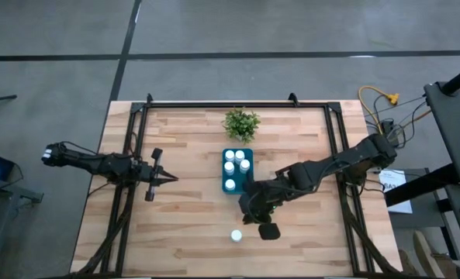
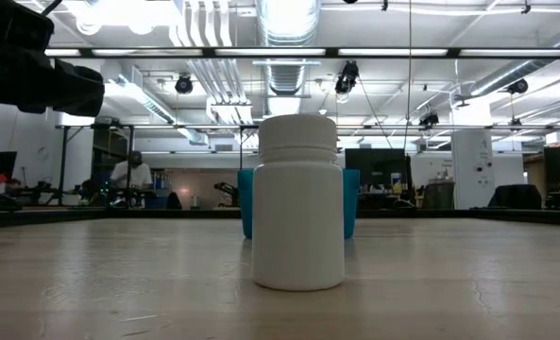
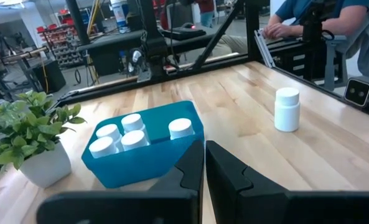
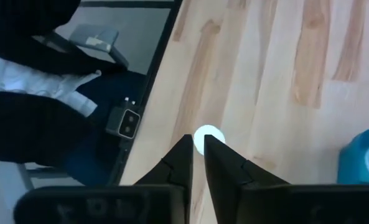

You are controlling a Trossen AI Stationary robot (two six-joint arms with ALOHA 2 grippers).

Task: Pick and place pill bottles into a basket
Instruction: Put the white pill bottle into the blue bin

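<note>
Standing upright on the table [image 1: 175,232], lone pill bottle [image 1: 236,235], cap up, right claw [image 1: 254,219] nearly closed above

We look down past our right gripper [image 4: 197,144], its two dark fingers nearly together, at a white pill bottle [image 4: 210,135] standing on the wooden table [image 4: 277,68] just beyond the fingertips, near the table's edge; a corner of the teal basket [image 4: 363,158] shows at the side
</note>
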